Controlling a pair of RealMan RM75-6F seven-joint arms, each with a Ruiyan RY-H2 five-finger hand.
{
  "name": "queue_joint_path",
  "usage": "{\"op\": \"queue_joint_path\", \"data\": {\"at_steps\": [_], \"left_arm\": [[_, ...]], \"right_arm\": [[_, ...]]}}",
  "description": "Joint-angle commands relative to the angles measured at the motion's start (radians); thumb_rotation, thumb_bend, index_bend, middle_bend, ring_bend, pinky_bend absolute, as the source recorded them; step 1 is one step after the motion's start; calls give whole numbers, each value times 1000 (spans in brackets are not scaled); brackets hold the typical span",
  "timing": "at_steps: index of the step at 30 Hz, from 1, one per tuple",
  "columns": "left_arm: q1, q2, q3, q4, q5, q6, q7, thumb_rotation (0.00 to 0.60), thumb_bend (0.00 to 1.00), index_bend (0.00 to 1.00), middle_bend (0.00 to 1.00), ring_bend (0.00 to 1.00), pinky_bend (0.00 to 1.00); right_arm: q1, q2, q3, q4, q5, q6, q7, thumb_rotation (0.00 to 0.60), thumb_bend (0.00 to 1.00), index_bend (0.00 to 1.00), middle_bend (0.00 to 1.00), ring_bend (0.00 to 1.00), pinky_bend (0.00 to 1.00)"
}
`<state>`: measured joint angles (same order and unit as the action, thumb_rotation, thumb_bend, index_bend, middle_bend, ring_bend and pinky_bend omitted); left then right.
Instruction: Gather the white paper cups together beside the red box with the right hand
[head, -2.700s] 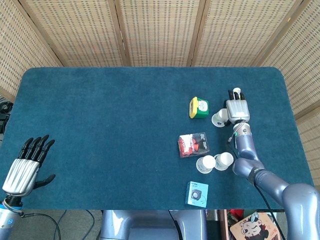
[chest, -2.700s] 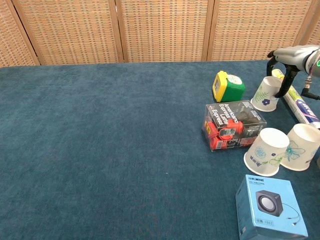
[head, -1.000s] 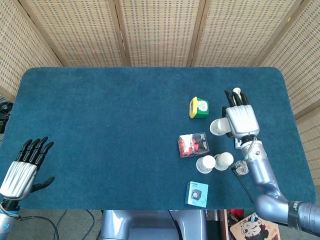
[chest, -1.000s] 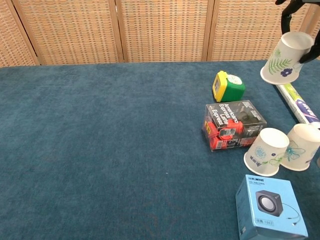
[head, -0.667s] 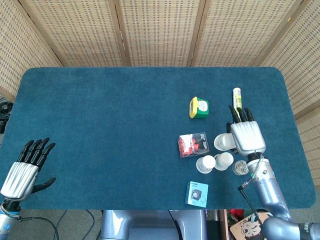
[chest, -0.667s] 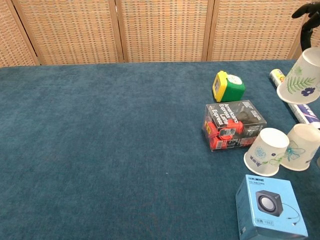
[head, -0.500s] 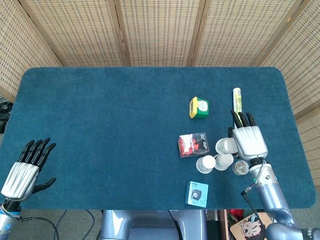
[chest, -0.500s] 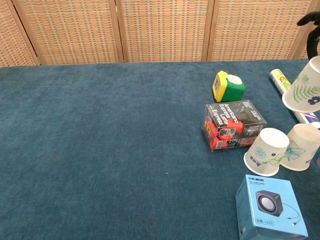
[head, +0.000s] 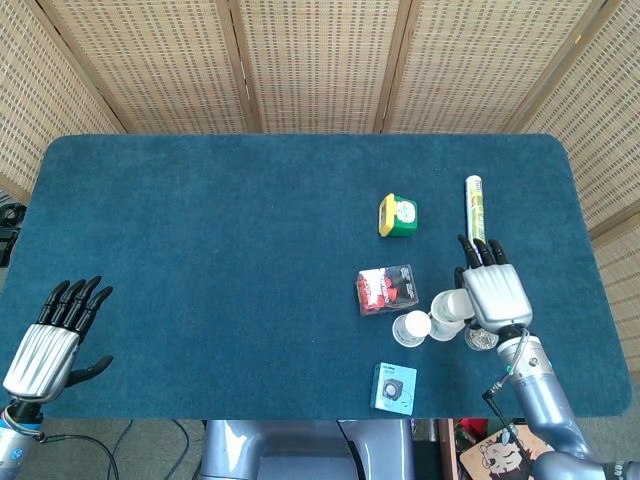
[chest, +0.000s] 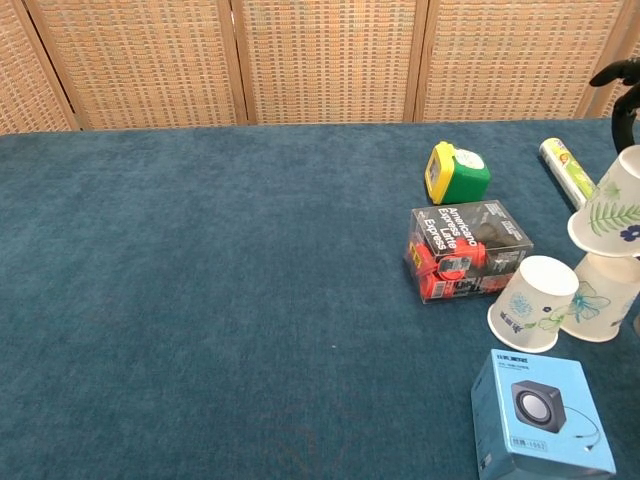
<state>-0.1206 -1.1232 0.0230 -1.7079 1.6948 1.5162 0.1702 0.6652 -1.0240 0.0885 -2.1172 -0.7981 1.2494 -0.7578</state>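
My right hand (head: 493, 293) holds a white paper cup (chest: 610, 210) with a leaf print, mouth down and tilted, well above the table. In the chest view only its dark fingers (chest: 622, 74) show at the right edge. Directly under the held cup stands a second cup (chest: 598, 297) upside down, and a third cup (chest: 532, 303) stands touching it on the left. Both are just in front of the red box (chest: 468, 250). In the head view the held cup (head: 455, 303) hangs right of the red box (head: 387, 289). My left hand (head: 55, 335) is open at the near left table edge.
A yellow-green tape measure (chest: 457, 172) lies behind the red box. A printed tube (chest: 566, 170) lies at the far right. A blue speaker box (chest: 540, 415) sits at the front edge, near the cups. Wicker screens stand behind the table.
My right hand lifted the cup from beside the tube, carried it toward me and lowered it; it now hangs right over the right-hand standing cup. The left hand has not moved.
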Motion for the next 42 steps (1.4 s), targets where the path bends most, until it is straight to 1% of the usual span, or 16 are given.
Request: {"op": "queue_joint_path", "data": {"at_steps": [1,8,19,42], "left_arm": [[0,0,-1,0,-1,0,1,600,179,0,0,0,0],[-1,-3,0,2,0,-2,2,600,179,0,0,0,0],[-2,-6,0,1,-2,-7,13,600,180,0,0,0,0],[1,-10,-1,0,-3,-5,22,600,180,0,0,0,0]], "right_arm": [[3,-4,0,-5,11,-7,0,600,120,527,0,0,0],[8,-19,-11,-8,26,-20,-8,600,119,527,0,0,0],[13,-34,-12,41,49,-41,15,600,120,527,0,0,0],[18,-33,-30,40,59,-58,21,600,120,527,0,0,0]]}}
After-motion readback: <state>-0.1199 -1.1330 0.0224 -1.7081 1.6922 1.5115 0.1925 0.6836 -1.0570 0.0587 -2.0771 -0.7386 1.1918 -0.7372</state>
